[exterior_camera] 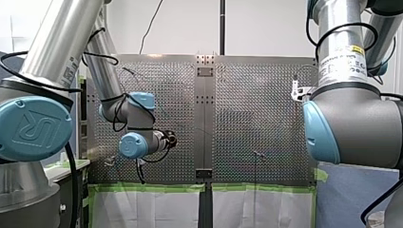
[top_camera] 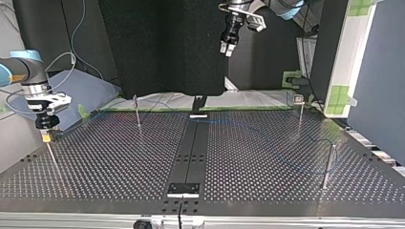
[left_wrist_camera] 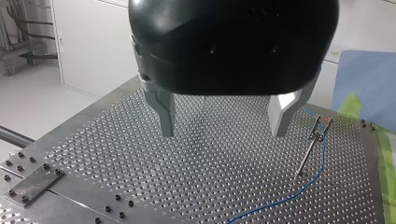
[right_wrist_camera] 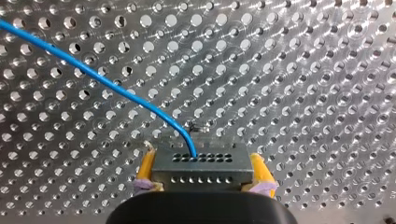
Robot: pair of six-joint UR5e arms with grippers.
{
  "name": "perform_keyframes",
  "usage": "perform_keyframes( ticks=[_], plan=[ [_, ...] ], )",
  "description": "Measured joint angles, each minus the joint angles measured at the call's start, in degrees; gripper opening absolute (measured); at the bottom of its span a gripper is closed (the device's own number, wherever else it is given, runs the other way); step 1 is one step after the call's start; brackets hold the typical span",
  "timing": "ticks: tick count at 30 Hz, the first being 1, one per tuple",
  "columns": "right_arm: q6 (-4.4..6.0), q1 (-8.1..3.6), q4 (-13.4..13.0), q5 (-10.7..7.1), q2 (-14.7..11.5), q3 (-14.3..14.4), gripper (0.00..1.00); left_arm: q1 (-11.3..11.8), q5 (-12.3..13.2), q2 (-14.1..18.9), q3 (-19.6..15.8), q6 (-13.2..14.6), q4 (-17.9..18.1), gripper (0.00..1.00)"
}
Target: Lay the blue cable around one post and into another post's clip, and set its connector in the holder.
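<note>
In the right wrist view my right gripper (right_wrist_camera: pixel 202 153) has its yellow pads (right_wrist_camera: pixel 145 167) against both sides of a grey connector block (right_wrist_camera: pixel 201 173). It is shut on that block. The blue cable (right_wrist_camera: pixel 93 77) runs out of the block's top and away over the perforated plate. In the top view this gripper (top_camera: pixel 46 137) sits on top of a thin post (top_camera: pixel 51 157) at the left. My left gripper (left_wrist_camera: pixel 223 133) hangs open and empty high above the table (top_camera: pixel 226 49). Ahead of it, the cable (left_wrist_camera: pixel 280 200) rises into a clip post (left_wrist_camera: pixel 316 133).
Thin posts stand at the top view's middle left (top_camera: pixel 137 113), far right (top_camera: pixel 300 117) and near right (top_camera: pixel 327 167); the cable (top_camera: pixel 315 140) loops by the near right one. A black rail (top_camera: pixel 193 143) runs down the table's middle. Green tape (exterior_camera: pixel 147 187) edges the table.
</note>
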Motion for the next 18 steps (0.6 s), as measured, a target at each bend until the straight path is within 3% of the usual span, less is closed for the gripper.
perform_keyframes(
  ticks=[2,18],
  plan=[
    [0.00,-0.01,0.0,0.00,-0.1,-0.1,1.00,0.0,0.0,0.0,0.0,0.0,0.0,1.00],
    [0.02,0.08,0.2,0.29,0.0,0.0,1.00,0.0,0.0,0.0,0.0,0.0,0.0,1.00]
  ],
)
